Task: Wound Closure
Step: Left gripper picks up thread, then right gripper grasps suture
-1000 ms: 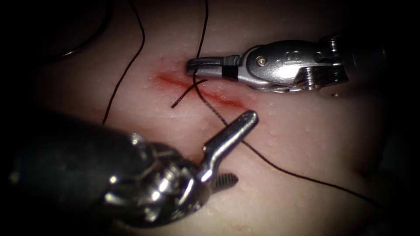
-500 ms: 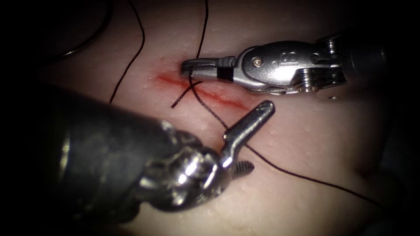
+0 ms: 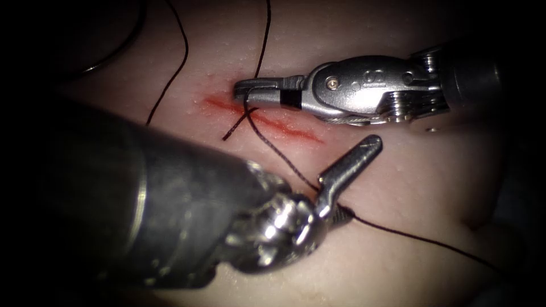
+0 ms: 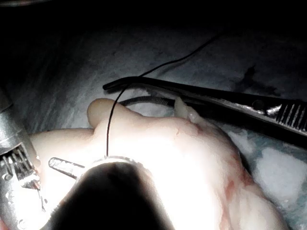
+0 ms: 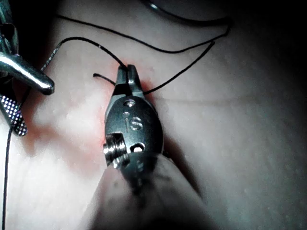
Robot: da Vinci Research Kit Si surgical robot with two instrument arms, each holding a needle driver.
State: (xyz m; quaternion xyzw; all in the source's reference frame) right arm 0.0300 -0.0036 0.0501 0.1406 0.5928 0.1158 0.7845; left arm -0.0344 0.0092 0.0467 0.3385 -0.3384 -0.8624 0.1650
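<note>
My right tool (image 3: 245,90) is clamped on the thread (image 3: 273,145) at the cut (image 3: 267,122). My left tool (image 3: 346,183) gapes wide, empty, the thread running between its jaws, strand axis crossing them diagonally.

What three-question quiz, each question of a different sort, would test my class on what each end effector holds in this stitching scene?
1. True or false: the right end effector is shut on the thread.
2. Choose one. The left end effector is: A) shut on the tissue; B) open, with the thread running between its jaws; C) shut on the needle.
3. Fill in: the short loose end of thread lies across the ___.

Key: 1 true, it grips the thread right by the cut. 2 B. 3 cut. Neither tool holds the needle; the dark curve left of the cut looks like it.
</note>
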